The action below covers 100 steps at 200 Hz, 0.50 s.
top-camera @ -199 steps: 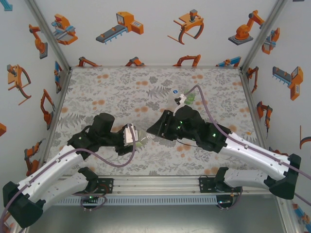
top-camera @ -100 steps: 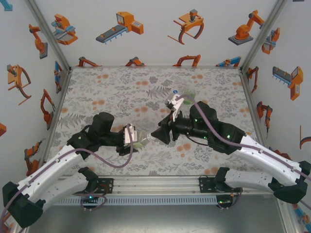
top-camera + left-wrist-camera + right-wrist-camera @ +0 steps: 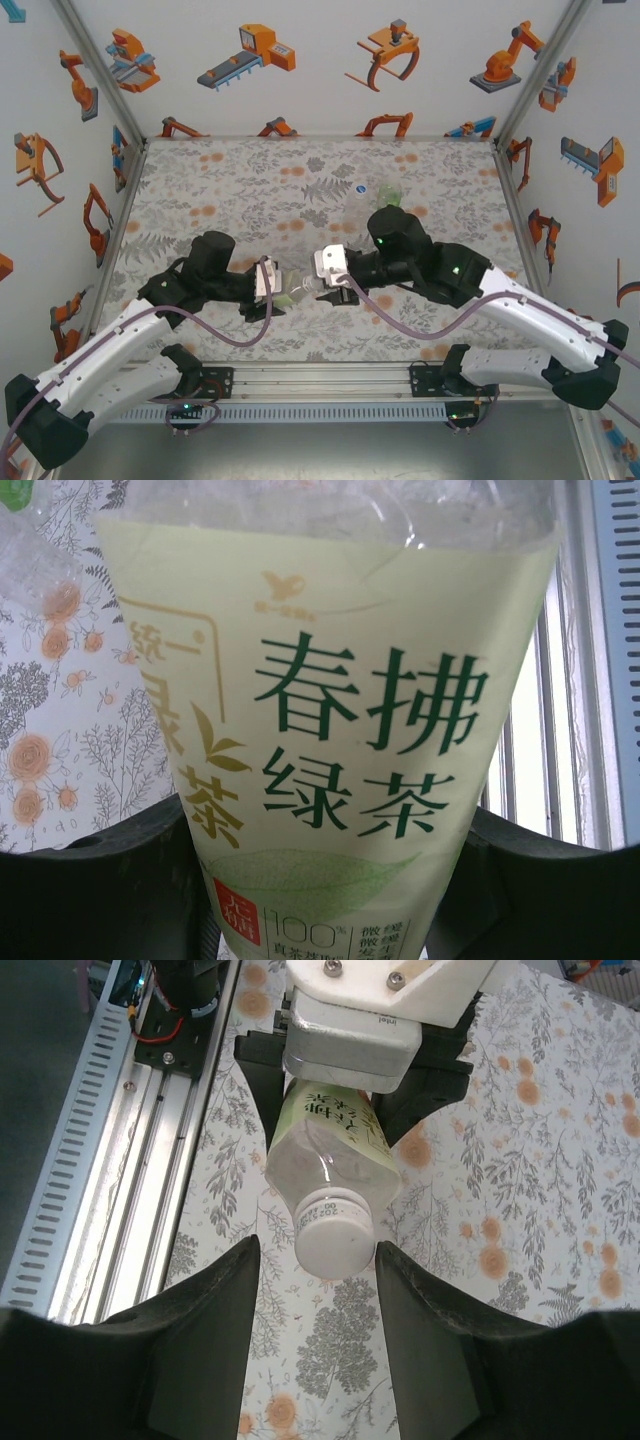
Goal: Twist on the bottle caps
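From above: pinching the labelled bottle [image 3: 296, 294] by its lower body in the left pincer [image 3: 278, 292], tipped on its side over the table [image 3: 220, 180], neck toward the right pincer [image 3: 322, 289]. Well beyond the labelled bottle, toward the back wall, a green bottle [image 3: 390, 194] and, just left of that, a faint colourless bottle [image 3: 356, 207].

From the left wrist: pressed against the labelled bottle from both sides with dark fingers [image 3: 100, 900], pale label with green characters. Floral table left of the labelled bottle, a metal rail [image 3: 610, 630] to its right.

From the right wrist: straddling the white cap [image 3: 336, 1232], seated on the labelled bottle's neck, with the right pincer about half open; one finger [image 3: 440, 1350] just beside the cap, the other apart from it; cannot tell whether touching
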{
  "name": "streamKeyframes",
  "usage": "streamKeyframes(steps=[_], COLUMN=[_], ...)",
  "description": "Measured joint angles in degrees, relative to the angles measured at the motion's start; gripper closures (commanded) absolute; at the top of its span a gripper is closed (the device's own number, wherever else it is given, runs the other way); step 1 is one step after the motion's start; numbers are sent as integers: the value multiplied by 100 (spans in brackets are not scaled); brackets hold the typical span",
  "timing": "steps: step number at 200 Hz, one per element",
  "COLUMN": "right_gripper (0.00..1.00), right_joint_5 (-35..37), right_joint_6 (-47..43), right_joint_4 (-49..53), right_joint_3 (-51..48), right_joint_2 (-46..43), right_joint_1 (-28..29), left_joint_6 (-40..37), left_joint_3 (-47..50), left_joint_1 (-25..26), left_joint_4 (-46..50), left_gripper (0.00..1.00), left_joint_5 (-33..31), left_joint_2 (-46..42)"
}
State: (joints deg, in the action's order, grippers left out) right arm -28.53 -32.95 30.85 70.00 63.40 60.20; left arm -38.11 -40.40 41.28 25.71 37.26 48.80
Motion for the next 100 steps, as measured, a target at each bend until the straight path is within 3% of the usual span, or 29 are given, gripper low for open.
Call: streamKeyframes(steps=[50,100], right_gripper=[65,83], right_joint_5=[4,55], right_joint_6=[-175,50], right_joint_4=[-22,-72], right_joint_3=[31,28], right_joint_2=[166,164], right_joint_1=[-2,0], left_joint_6=[-4,-7], left_joint_3=[0,0], left_joint_1=[0,0], left_joint_4=[4,26], left_gripper=[100,100], left_joint_5=[61,74], left_joint_2=[66,61])
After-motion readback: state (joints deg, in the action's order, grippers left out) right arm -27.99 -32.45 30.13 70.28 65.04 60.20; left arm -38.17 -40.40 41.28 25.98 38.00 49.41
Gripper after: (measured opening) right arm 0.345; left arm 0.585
